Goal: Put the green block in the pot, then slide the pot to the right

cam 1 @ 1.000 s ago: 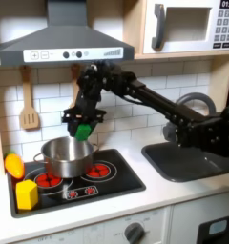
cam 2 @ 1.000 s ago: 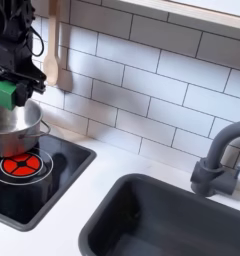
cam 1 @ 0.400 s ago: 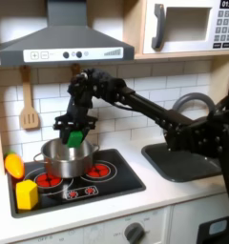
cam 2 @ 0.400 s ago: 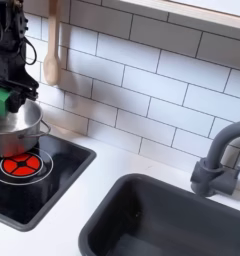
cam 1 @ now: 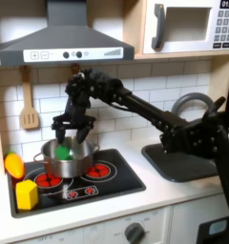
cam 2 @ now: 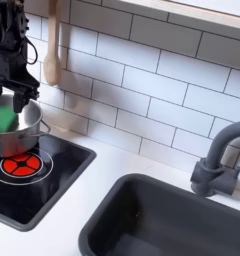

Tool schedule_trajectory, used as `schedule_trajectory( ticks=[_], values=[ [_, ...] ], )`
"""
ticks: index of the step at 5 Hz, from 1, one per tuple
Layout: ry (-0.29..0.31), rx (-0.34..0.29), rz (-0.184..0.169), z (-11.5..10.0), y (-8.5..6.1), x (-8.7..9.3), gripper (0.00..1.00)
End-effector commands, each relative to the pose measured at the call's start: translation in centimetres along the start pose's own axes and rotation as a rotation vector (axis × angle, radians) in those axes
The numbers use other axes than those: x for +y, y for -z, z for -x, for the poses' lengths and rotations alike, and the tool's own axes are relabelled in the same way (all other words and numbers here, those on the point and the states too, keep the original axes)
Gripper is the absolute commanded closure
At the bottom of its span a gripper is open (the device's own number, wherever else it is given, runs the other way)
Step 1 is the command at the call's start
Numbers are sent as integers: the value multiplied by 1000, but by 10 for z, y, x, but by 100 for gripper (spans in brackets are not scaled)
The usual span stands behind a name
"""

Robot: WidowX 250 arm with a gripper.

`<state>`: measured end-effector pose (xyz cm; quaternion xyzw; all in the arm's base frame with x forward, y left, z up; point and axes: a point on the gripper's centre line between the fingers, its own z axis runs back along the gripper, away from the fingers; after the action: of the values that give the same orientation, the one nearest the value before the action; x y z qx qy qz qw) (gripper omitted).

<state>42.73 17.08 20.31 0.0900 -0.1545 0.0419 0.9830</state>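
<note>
In the first exterior view, the gripper (cam 1: 69, 132) hangs directly above the pot (cam 1: 67, 159), which stands on the rear burner toward the first exterior view's left of the black stovetop (cam 1: 121, 176). The block (cam 1: 62, 151) sits inside the pot, its green top visible just under the rim and below the fingertips. The fingers stand spread to either side of the block with a gap between them and it, so the jaws read as open and holding nothing. A yellow block (cam 1: 27, 194) stands at the stovetop's front corner on the first exterior view's left, with a yellow-orange toy (cam 1: 13, 165) just behind it; both lie apart from the pot. In the second exterior view, the gripper (cam 2: 10, 92) appears at the frame's left edge over the pot (cam 2: 22, 135), and the block (cam 2: 2, 118) rests within the pot's wall, partly cropped by the frame edge. The sink (cam 2: 172, 215) and faucet (cam 2: 217, 160) lie well apart on the second exterior view's right. Judgement: the placement step appears complete, and the slide step is not yet begun. The next move calls for repositioning the gripper against the pot's wall or rim and pushing it sideways along the stovetop, low and steady to avoid tipping.
</note>
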Motion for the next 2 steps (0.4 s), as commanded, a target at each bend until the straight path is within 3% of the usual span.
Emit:
schedule_trajectory(
  ticks=[1, 2],
  values=[
    [4, 6, 3, 1, 2, 3, 0],
    [6, 11, 8, 2, 3, 2, 0]
  ],
)
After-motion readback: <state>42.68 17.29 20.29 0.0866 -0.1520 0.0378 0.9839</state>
